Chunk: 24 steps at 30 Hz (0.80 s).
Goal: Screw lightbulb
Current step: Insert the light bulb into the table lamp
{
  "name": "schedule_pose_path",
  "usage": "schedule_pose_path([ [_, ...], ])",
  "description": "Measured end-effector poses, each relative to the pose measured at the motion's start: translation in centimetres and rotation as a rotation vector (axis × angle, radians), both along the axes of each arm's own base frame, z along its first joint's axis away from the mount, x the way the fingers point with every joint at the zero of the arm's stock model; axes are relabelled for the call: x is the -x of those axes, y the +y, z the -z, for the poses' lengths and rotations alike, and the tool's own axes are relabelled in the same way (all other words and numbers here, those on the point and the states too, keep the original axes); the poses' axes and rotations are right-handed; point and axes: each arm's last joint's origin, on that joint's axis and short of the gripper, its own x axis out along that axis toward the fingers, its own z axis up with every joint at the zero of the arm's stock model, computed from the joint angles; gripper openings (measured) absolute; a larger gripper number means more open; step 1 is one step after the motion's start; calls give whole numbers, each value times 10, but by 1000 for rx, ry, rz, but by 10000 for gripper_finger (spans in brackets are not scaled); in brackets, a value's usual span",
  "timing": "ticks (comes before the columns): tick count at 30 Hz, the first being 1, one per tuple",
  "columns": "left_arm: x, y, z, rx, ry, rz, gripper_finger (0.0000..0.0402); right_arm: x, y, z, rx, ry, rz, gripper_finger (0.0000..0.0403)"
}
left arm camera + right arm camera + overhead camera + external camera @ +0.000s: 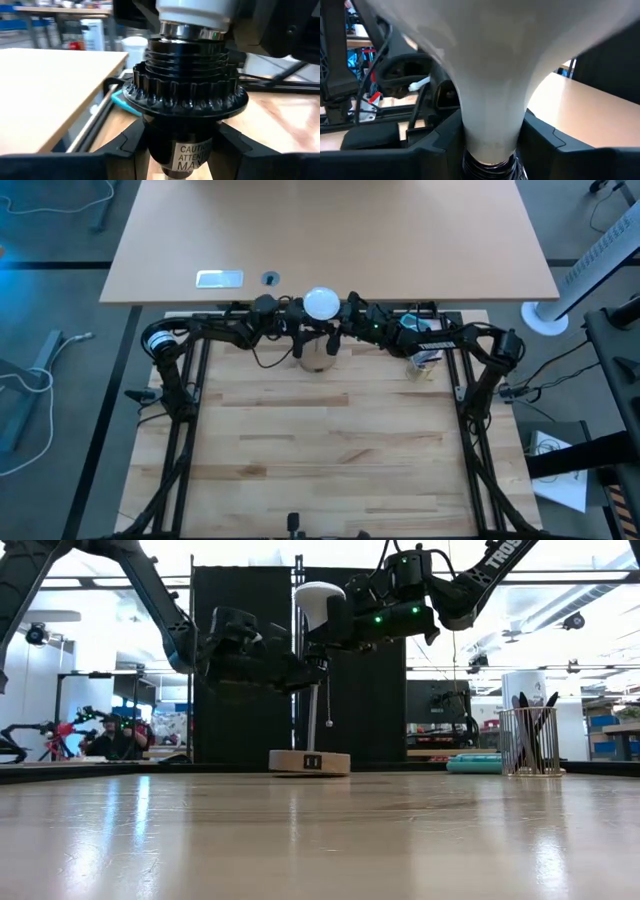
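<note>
While my left tool point(182, 150) clamps the black socket point(185, 95), my right tool point(492, 145) grips the lightbulb point(320, 303); any tilt could cross-thread it.

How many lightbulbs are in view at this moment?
1. The lightbulb sits above the black socket at the table's far edge, its neck between the right gripper's jaws; the left gripper clamps the socket. Others may be hidden.
</note>
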Motion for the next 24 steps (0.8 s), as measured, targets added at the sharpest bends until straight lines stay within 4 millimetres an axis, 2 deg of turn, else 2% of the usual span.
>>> schedule_pose_path([
  [7,-15,-20,2,-41,14,-158,137,-1,-1,0,23,39,46,142],
  [24,-30,-39,-2,-24,8,-501,137,0,-4,-2,39,47,124,146],
])
